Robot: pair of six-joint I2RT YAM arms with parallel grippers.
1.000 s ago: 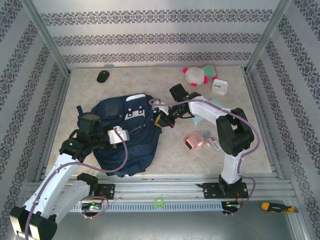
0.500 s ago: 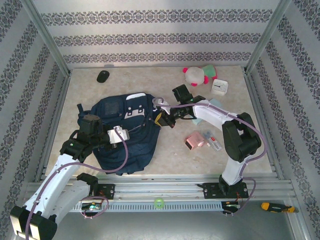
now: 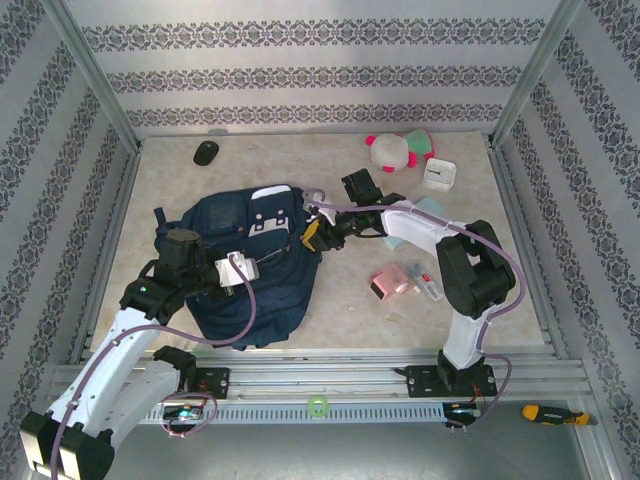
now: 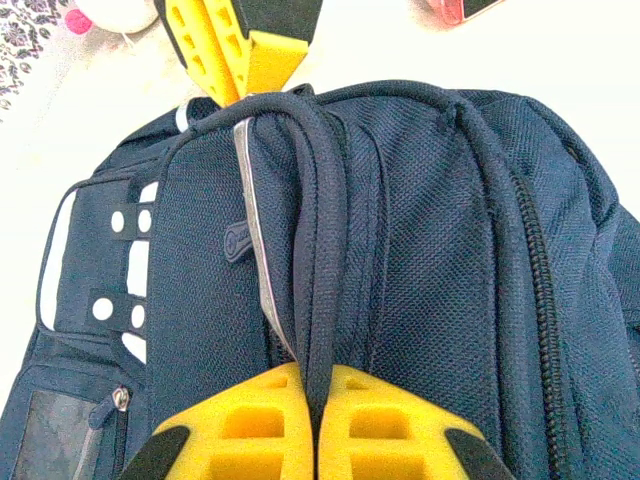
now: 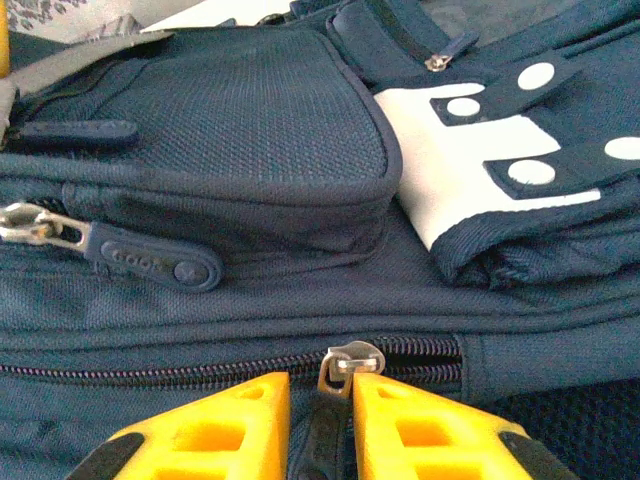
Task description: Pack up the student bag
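Student bag lay on table centre-left, long axis running far to near. Zip pull on its right flank sat between jaws of right gripper, narrowly parted; pinched or merely straddled, couldn't tell. Left gripper clamped tight on raised fold of bag's front fabric, around its middle. Right arm nearer zip.

Large dark navy woven-fabric backpack, one item. Lies flat on the pale surface, left of centre, front pocket upward, patched end towards the far wall. White patches under navy tabs with round white studs. Grey reflective stripe. Zip teeth are meshed beside the metal slider.
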